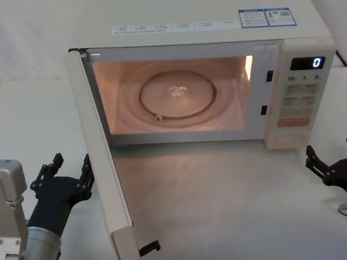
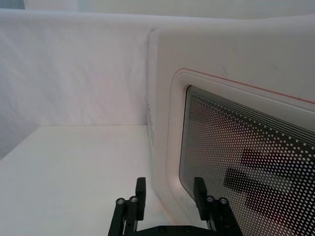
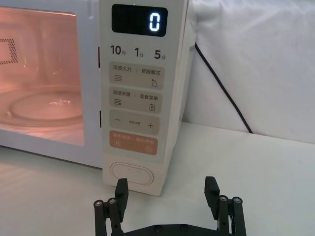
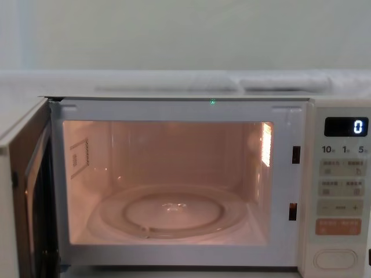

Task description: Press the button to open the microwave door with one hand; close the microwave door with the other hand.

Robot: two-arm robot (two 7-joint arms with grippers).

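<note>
Fingers of the left gripper (image 1: 71, 170) are spread apart and hold nothing; this gripper sits just outside the outer face of the microwave door (image 1: 101, 152), near it but not touching. Fingers of the right gripper (image 1: 333, 154) are likewise spread and empty; that gripper hangs over the table (image 1: 225, 209) in front of the control panel (image 1: 299, 96), apart from it. One microwave (image 1: 214, 27) stands on the table with its single door swung fully open on the left hinge; the cavity is lit, and one glass turntable (image 1: 177, 97) lies inside. Seen from the left wrist, the door's dotted window (image 2: 246, 147) (edged with a thin orange line) lies just beyond the fingertips (image 2: 141, 189). One wide cream button (image 3: 133, 173) sits at the bottom of the panel, below one orange key (image 3: 134, 142); the display (image 3: 139, 20) reads 0. Two black latch slots (image 4: 295, 154) show on the cavity's right frame.
</note>
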